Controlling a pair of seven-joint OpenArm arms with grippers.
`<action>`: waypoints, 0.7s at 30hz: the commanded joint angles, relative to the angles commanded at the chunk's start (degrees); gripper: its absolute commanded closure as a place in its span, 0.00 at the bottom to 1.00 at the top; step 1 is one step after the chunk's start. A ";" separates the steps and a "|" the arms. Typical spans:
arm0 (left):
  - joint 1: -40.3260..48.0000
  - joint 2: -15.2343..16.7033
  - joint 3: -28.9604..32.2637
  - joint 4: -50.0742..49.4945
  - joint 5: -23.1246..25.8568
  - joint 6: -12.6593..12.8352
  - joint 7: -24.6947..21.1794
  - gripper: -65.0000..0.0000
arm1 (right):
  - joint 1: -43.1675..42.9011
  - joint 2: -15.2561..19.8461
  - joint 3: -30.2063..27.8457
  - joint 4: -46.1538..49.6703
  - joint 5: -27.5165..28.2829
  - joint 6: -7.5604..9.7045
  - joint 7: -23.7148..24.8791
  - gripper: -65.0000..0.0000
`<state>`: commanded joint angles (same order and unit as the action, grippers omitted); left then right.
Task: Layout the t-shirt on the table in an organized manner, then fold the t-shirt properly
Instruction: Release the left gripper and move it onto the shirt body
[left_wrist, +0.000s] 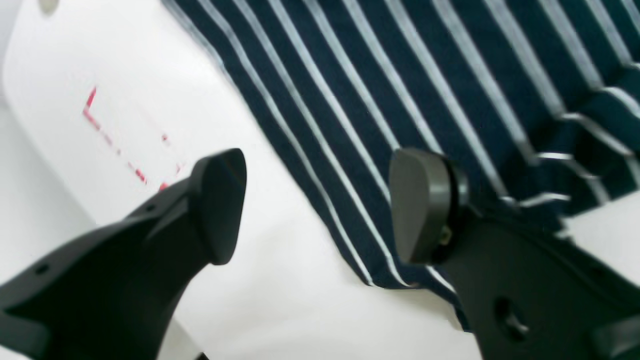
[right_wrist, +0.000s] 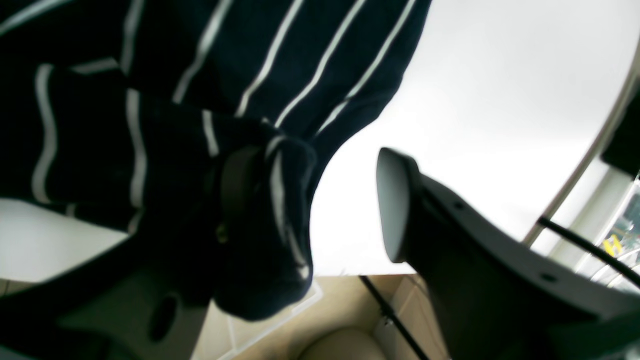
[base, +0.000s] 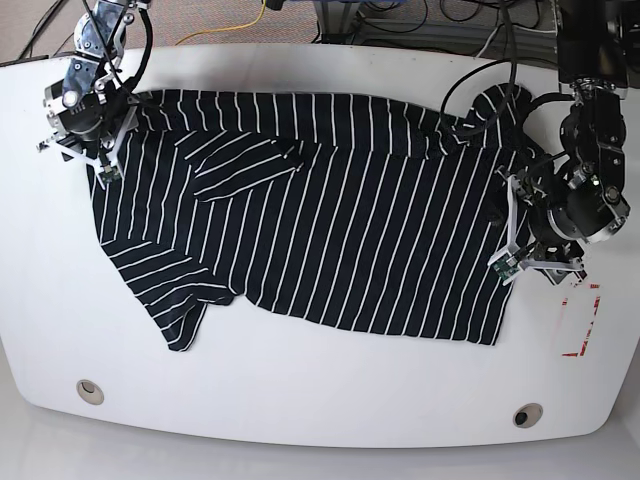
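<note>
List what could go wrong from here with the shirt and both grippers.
1. The right gripper is open, yet t-shirt cloth drapes over one finger; pulling away might drag that corner.
2. The left gripper stands open at the hem, one finger over bare table; closing here may miss the cloth.
3. A sleeve lies folded onto the body, so folding now could trap creases.

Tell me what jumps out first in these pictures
A black t-shirt with thin white stripes sprawls across most of the white table, one sleeve folded over near its left side. The right gripper stands open with cloth draped over one finger; the left gripper hovers open at the shirt's edge.
</note>
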<state>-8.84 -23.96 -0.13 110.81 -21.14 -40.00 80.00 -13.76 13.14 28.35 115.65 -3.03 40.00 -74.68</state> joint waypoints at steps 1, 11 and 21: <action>0.18 0.18 0.00 -0.35 0.79 0.00 0.00 0.37 | 0.00 0.00 0.00 0.00 0.00 0.00 0.00 0.50; 1.76 3.52 0.09 -13.27 8.18 0.00 -7.43 0.37 | -0.53 0.26 0.18 -0.44 -2.11 0.00 4.66 0.51; 1.32 4.31 4.57 -27.78 11.16 0.00 -18.77 0.37 | -0.35 -0.18 -0.26 -0.35 -5.63 0.00 4.75 0.50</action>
<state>-7.52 -19.65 4.44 83.03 -9.98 -40.00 61.23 -14.11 12.97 28.09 115.30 -8.66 40.00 -69.93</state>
